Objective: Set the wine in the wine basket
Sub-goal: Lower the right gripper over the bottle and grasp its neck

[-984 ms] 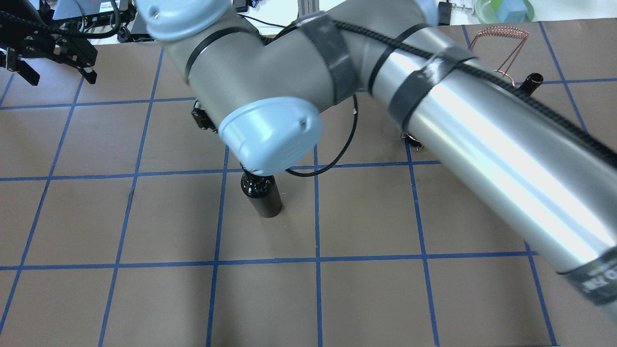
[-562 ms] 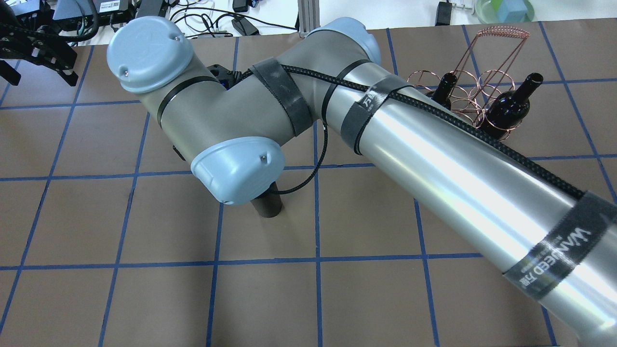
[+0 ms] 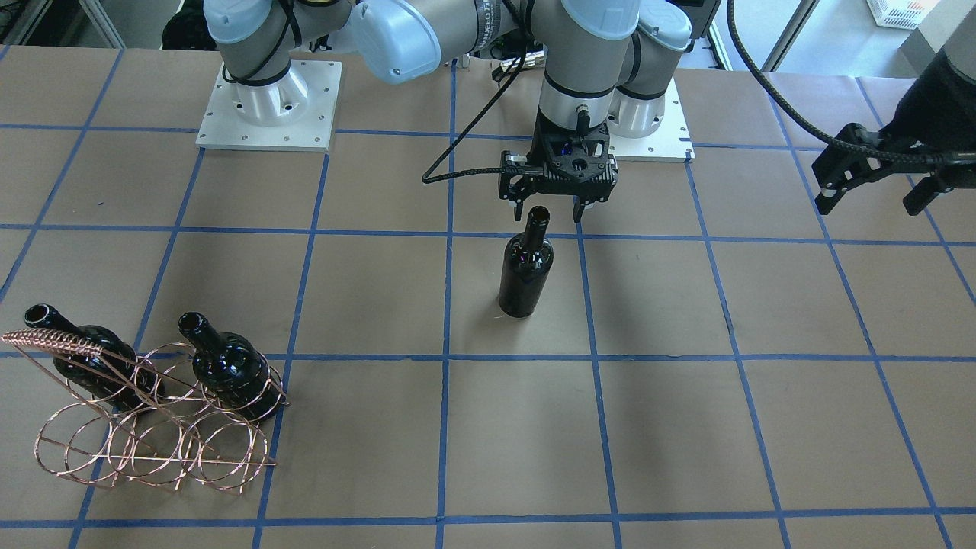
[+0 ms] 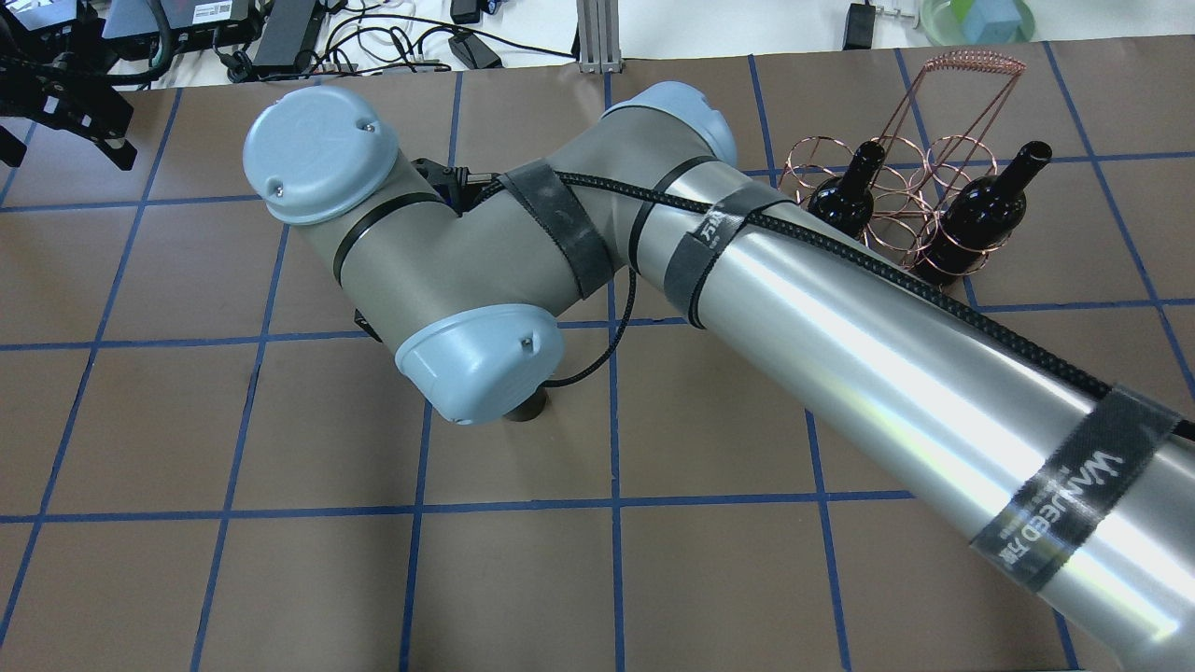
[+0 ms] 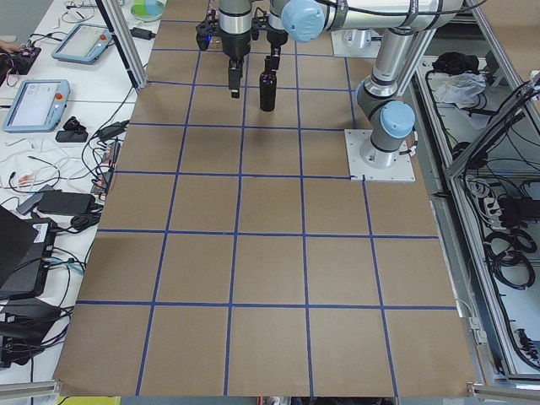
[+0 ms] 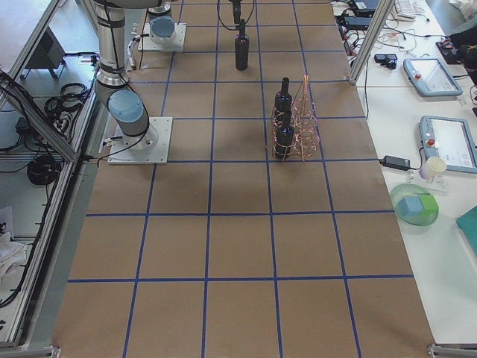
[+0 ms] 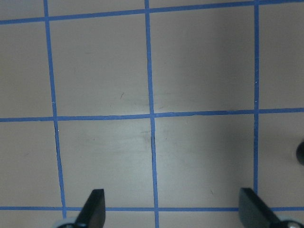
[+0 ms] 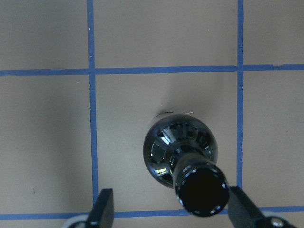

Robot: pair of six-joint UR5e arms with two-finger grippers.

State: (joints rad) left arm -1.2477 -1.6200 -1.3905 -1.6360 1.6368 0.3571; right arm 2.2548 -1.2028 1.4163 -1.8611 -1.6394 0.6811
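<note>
- Black fingers of my right gripper (image 3: pixel 550 209) are standing spread around the mouth of the wine (image 3: pixel 524 274), pinching nothing.
- In my wrist view the mouth is sitting between the tips but nearer one of them, so I am judging that I need to centre before closing.
- The wine is standing upright on the table (image 3: pixel 686 427), near its middle and well apart from the basket (image 3: pixel 152 431).
- I am expecting it to handle as stiff, fairly heavy glass. It is glossy, so it is likely slippery, it is breakable if knocked, and it is tall enough to topple from a sideways nudge.
- I am planning to take it by the neck just under the lip, where the thicker rim should be stopping it from sliding down.
- My left gripper (image 7: pixel 171 211) is hanging spread over bare table off to the side, holding nothing.
- The basket is holding a second bottle (image 3: pixel 229 370) and a third bottle (image 3: pixel 91 358), both leaning in its rings.
- From overhead, my own arm is covering my gripper and all of the wine but a sliver of its base.
- I cannot tell whether my tips are already below the lip or only level with it.
- The basket's thin wires are overlapping, so I cannot tell exactly which rings are free.
</note>
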